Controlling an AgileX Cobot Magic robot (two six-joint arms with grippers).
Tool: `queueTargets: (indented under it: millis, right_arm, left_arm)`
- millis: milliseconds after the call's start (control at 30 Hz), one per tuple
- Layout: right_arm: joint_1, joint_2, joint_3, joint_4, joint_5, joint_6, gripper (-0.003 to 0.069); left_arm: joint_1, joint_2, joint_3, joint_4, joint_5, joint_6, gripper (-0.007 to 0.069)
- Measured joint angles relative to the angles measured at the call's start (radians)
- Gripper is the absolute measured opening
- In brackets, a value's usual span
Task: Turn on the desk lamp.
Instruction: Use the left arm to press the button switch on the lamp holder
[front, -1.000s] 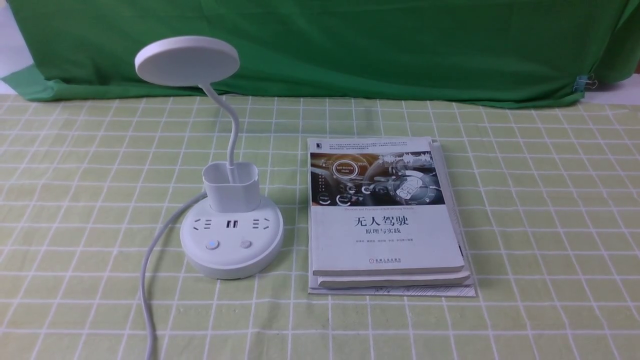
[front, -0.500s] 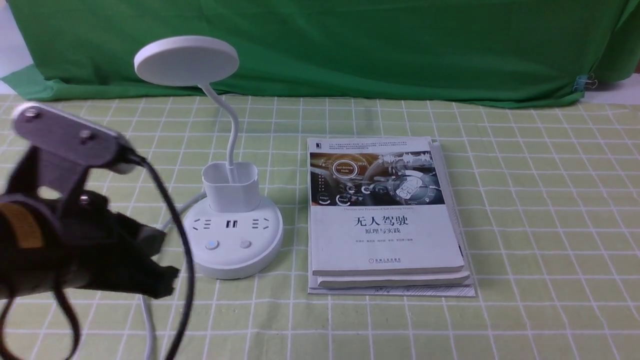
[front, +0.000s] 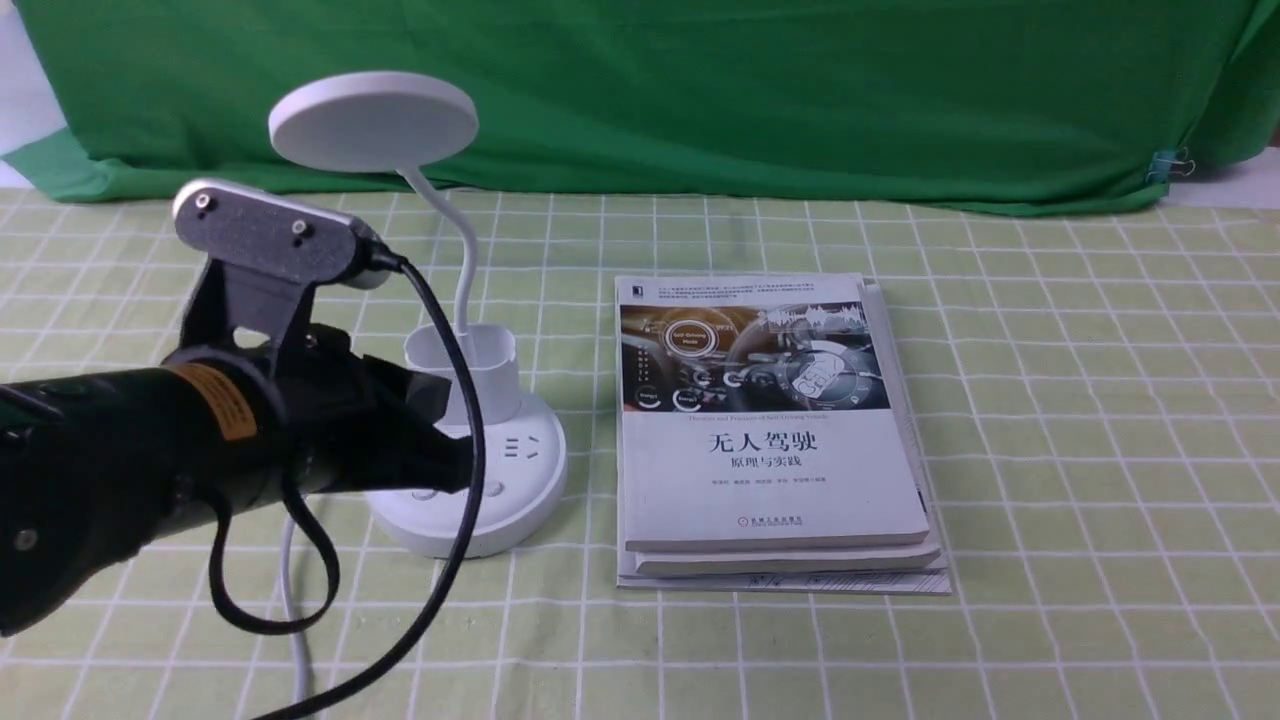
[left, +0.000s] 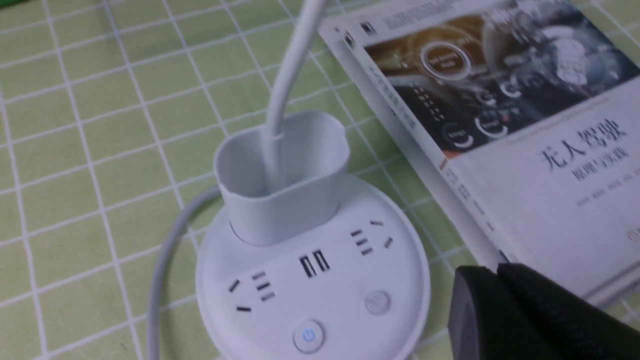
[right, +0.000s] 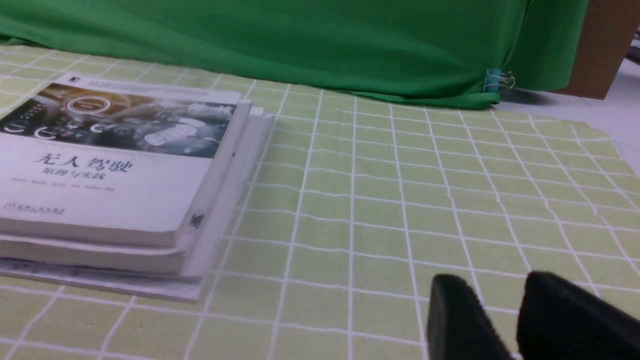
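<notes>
The white desk lamp (front: 373, 120) stands left of centre, with a disc head, a bent neck, a cup holder (front: 480, 375) and a round base (front: 520, 480). My left gripper (front: 460, 468) reaches over the base from the left and hides the buttons in the front view. In the left wrist view the base (left: 310, 270) shows a blue-lit power button (left: 308, 335) and a plain round button (left: 377, 302). The left gripper (left: 497, 270) is shut and empty, still well above the base. My right gripper (right: 492, 285) is open and empty, well above the tablecloth.
A stack of books (front: 770, 430) lies just right of the lamp base, also in the left wrist view (left: 540, 150) and the right wrist view (right: 115, 165). The lamp's white cord (front: 292, 600) runs toward the front edge. A green cloth (front: 700, 90) hangs behind.
My left arm has come in from the left and moved right and forward toward the lamp base, now covering its left half and buttons in the front view. The lamp and books have not moved.
</notes>
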Motion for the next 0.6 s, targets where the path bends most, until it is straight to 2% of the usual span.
queueTargets:
  millis: [200, 433, 600]
  right_arm:
    - [0.0, 0.0, 0.0, 0.0, 0.0, 0.0, 0.0244]
    - [0.0, 0.0, 0.0, 0.0, 0.0, 0.0, 0.0244]
    - [0.0, 0.0, 0.0, 0.0, 0.0, 0.0, 0.0244]
  left_arm:
    - [0.021, 0.112, 0.019, -0.023, -0.044, -0.009, 0.0019]
    - [0.022, 0.243, -0.079, -0.037, 0.103, -0.004, 0.0019]
    - [0.02, 0.298, -0.155, -0.028, 0.139, -0.001, 0.0019]
